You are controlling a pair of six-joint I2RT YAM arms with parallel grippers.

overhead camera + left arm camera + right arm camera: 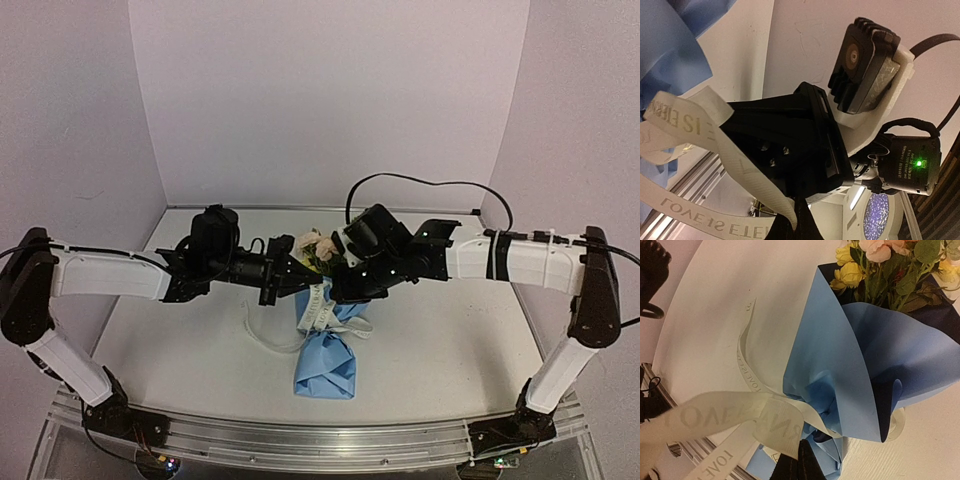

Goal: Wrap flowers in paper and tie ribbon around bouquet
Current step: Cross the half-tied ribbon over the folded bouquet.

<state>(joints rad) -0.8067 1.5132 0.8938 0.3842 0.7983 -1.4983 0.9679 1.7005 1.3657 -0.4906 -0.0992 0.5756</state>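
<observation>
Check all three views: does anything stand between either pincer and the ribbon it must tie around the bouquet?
Nothing visible does. The left pincer and the right pincer are each shut on a strand of the ribbon, which wraps the pinched waist of the blue paper below the flowers.

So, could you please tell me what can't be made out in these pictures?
Top view: left arm and right arm cover the upper part of the ribbon and most of the flowers.
Left wrist: the bottom edge cuts off the left gripper; the left edge cuts off most of the paper.
Right wrist: the ribbon blurs near the lens, hiding any knot; the right gripper is dark and cropped.
</observation>
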